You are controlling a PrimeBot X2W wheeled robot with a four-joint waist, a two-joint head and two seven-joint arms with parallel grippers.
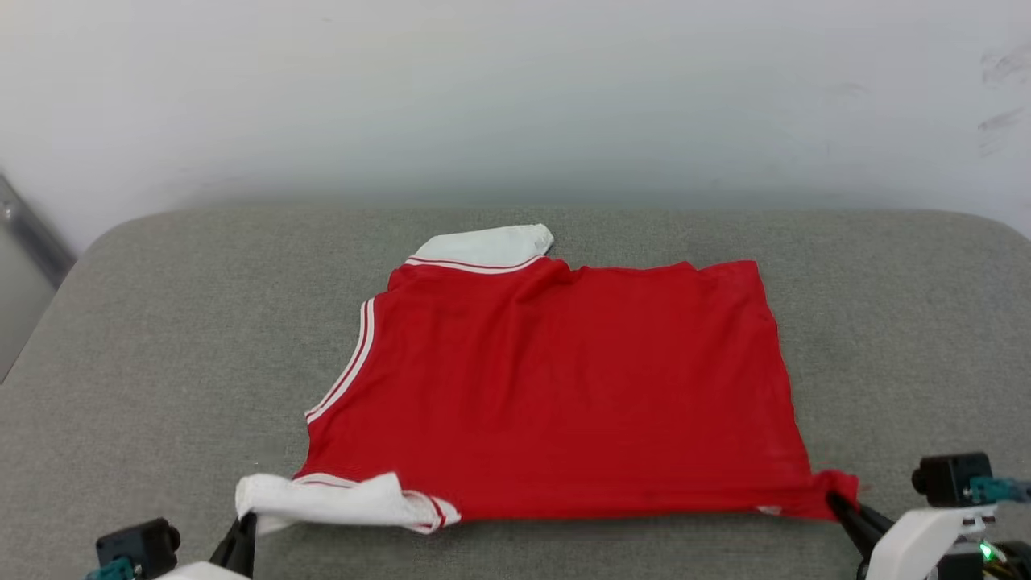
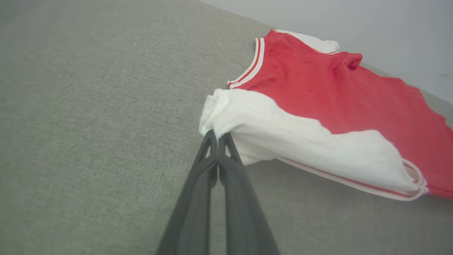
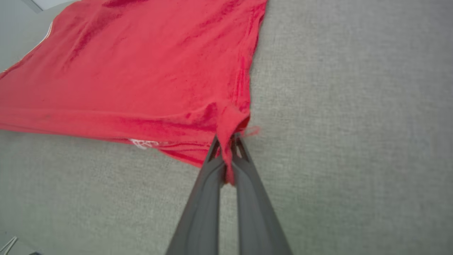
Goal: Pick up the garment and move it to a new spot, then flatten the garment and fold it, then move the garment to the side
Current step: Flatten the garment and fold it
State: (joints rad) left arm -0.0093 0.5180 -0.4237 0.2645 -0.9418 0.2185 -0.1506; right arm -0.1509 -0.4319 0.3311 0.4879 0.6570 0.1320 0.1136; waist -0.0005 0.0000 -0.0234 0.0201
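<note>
Across the grey fabric surface (image 1: 161, 338), which runs back to a pale wall (image 1: 515, 97), the garment (image 1: 564, 379) lies spread and mostly flat near the middle. Its near edge sits close to the front, between the two tools. The head view takes in its whole outline: a bright red body with a straight edge on the robot's right, and a curved band of white-striped trim (image 1: 350, 366) on its left. A far sleeve (image 1: 491, 242) in white peeks out at the back left corner. A near sleeve (image 1: 338, 499), also white, is drawn out along the front left.

The left wrist view shows the grip that the head view leaves small. The left tool (image 2: 216, 136) has its dark fingers pressed together on the bunched end of the near sleeve, and the cloth puckers at their tips. That sleeve's seam with the red body carries thin red stripes.

The right wrist view shows the right tool (image 3: 228, 141) pinching the garment's front right corner, with a tuck of red cloth caught between its fingers. Folds radiate from the pinch. Just beside it a small white mark (image 3: 143, 143) shows on a lower layer, and a few loose red threads stray from the corner.
</note>
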